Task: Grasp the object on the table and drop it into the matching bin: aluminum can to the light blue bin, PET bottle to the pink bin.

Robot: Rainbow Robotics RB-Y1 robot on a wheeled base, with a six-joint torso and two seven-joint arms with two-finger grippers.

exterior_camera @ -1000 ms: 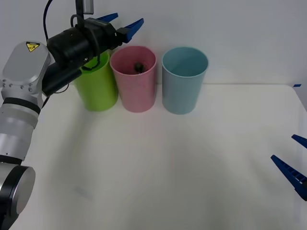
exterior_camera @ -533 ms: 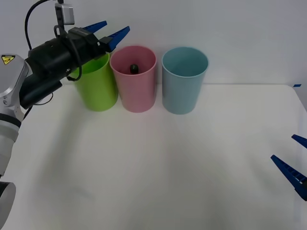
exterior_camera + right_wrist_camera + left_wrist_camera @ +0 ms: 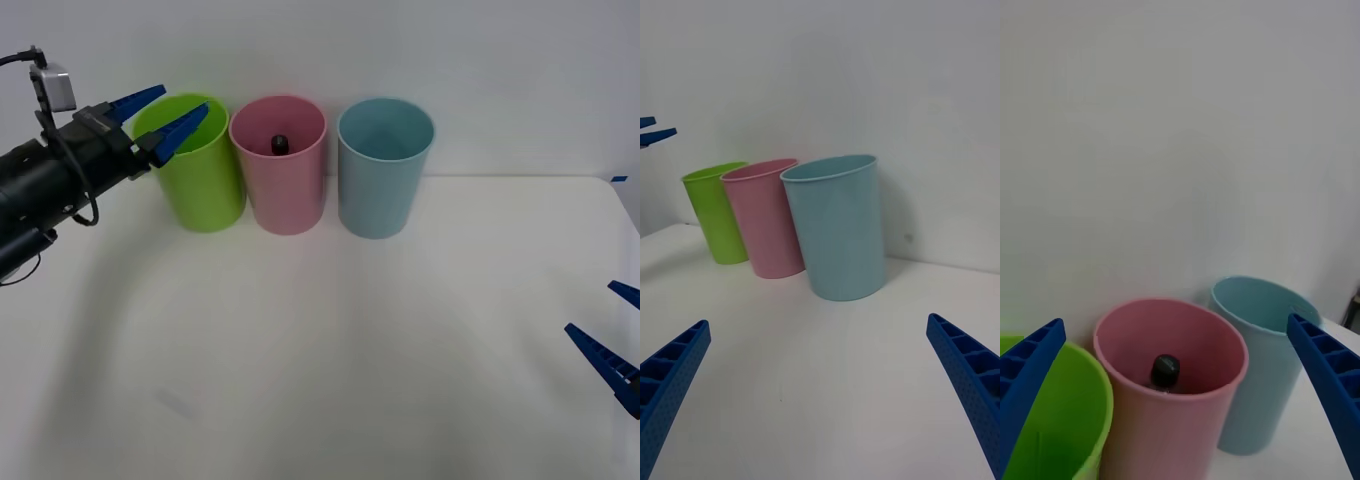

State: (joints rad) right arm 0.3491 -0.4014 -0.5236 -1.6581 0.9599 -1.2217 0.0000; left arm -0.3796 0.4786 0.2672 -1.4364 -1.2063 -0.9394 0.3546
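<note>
White table (image 3: 330, 350) fills the floor of the scene, plain pale wall behind. Three cups line the far edge: lime green cup (image 3: 195, 165), pink bin (image 3: 280, 165), light blue bin (image 3: 383, 165). Left gripper (image 3: 160, 118) hangs over the green cup's rim, fingers apart and empty. Right gripper (image 3: 618, 340) sits low at the table's right edge, fingers spread. From the left wrist, there's the PET bottle (image 3: 1164, 372), black cap up, inside the pink bin.
</note>
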